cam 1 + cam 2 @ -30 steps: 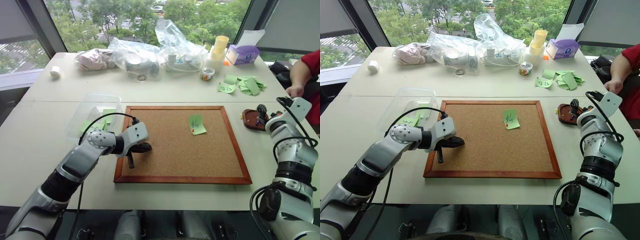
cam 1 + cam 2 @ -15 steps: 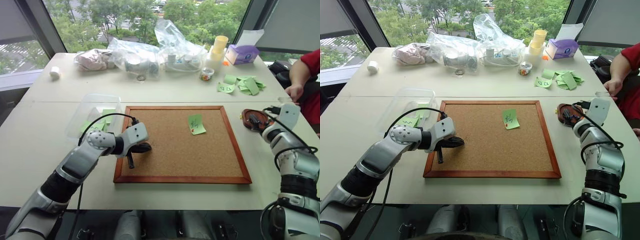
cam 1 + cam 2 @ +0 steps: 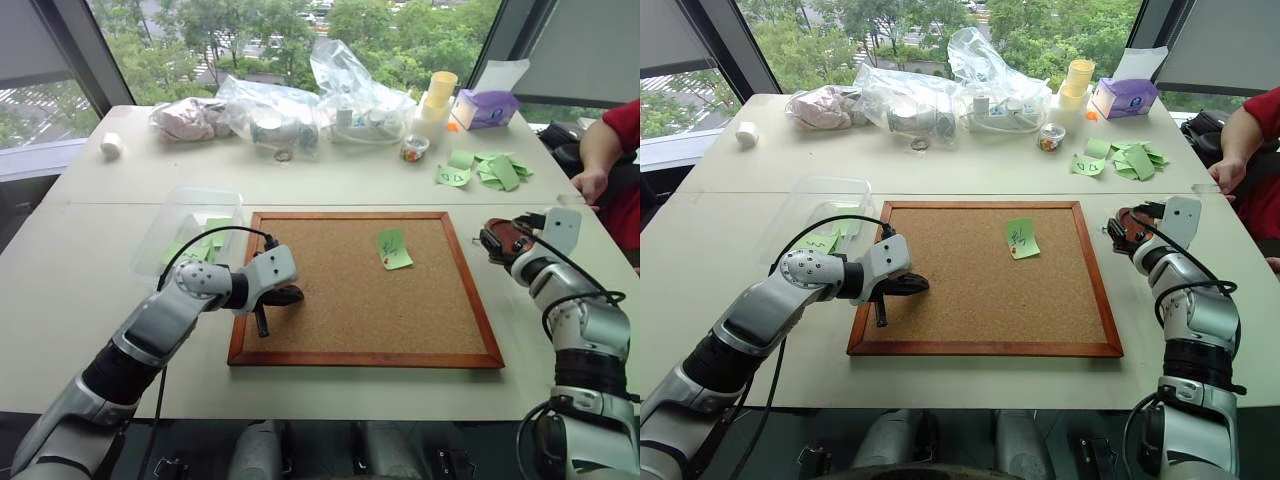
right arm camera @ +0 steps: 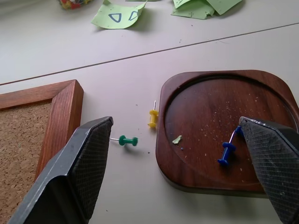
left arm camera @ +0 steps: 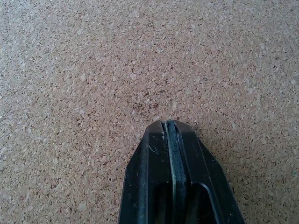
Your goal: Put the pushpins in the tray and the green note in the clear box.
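A yellow pushpin (image 4: 153,118) lies on the white table (image 4: 117,200), touching the edge of the brown tray (image 4: 261,84). A green pushpin (image 4: 127,140) lies just beside it, nearer the cork board (image 3: 350,300). The right gripper (image 4: 182,158) hangs over them with its fingers spread wide, holding nothing.

To do this step well, I think it should come down slowly around one pin, line both fingers up with the little head, and squeeze gently so the pin does not flick away.

The tray has two blue pushpins (image 4: 227,153) in it and some crumbs. The green note (image 3: 393,249) is on the cork board, maybe pinned there, but that is too small to tell. The clear box (image 3: 190,225) sits left of the board with green slips inside.

The left gripper (image 5: 170,130) is pressed together, empty, its tip at the cork.
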Motion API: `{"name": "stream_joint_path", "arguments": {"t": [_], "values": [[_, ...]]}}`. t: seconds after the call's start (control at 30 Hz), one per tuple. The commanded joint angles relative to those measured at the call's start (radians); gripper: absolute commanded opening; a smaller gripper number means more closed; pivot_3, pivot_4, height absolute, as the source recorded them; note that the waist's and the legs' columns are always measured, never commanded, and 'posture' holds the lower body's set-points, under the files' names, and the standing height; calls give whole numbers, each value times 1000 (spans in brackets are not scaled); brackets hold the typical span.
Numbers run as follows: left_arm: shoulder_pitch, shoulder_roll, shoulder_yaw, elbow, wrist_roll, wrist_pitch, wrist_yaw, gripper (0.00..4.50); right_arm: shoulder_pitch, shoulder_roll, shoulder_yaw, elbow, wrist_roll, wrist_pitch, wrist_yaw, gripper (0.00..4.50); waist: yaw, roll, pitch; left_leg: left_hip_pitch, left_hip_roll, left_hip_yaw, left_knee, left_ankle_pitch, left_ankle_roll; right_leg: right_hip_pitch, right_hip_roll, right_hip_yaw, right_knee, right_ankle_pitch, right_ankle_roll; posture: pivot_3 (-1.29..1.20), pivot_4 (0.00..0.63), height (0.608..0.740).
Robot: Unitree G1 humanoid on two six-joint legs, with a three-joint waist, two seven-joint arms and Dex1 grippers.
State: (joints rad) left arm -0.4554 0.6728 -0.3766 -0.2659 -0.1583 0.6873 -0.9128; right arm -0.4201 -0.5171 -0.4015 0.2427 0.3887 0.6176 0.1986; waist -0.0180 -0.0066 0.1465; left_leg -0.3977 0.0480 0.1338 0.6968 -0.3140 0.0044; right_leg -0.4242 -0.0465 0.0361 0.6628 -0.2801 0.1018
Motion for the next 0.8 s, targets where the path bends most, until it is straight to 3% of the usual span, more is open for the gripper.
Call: {"name": "stream_joint_path", "arguments": {"t": [0.03, 0.3, 0.5, 0.6, 0.8], "values": [[30, 6, -34, 21, 26, 26, 1, 0, -25, -7, -25, -10, 6, -17, -2, 4427, 0, 0, 0, 0, 0, 0, 0, 0, 0, 0, 0, 0, 0, 0, 0, 0, 150, 735], [41, 9, -27, 9, 23, 34, 3, 0, 14, -17, -32, -171, 37, -105, 63, 4427, 0, 0, 0, 0, 0, 0, 0, 0, 0, 0, 0, 0, 0, 0, 0, 0, 150, 735], [43, 16, -23, 16, 24, 28, -4, 0, 128, -51, 93, -415, 87, -22, 234, 4427, 0, 0, 0, 1, 0, 0, -1, -2, 4, 0, 0, 0, 0, 0, 0, 0, 150, 735], [30, 13, -28, 35, 30, 18, -10, 0, 185, -65, 269, -520, 54, -3, 326, 4427, 0, 0, 0, 1, 0, 0, -1, -3, 5, 1, 0, 0, 0, 0, 0, 0, 150, 735], [28, 10, -28, 37, 31, 17, -12, 0, 168, -4, 332, -478, 39, -29, 336, 4427, 3, -1, 0, 1, 0, 0, -1, -3, 5, 1, 0, 0, 0, 0, 0, 0, 150, 735]]}}
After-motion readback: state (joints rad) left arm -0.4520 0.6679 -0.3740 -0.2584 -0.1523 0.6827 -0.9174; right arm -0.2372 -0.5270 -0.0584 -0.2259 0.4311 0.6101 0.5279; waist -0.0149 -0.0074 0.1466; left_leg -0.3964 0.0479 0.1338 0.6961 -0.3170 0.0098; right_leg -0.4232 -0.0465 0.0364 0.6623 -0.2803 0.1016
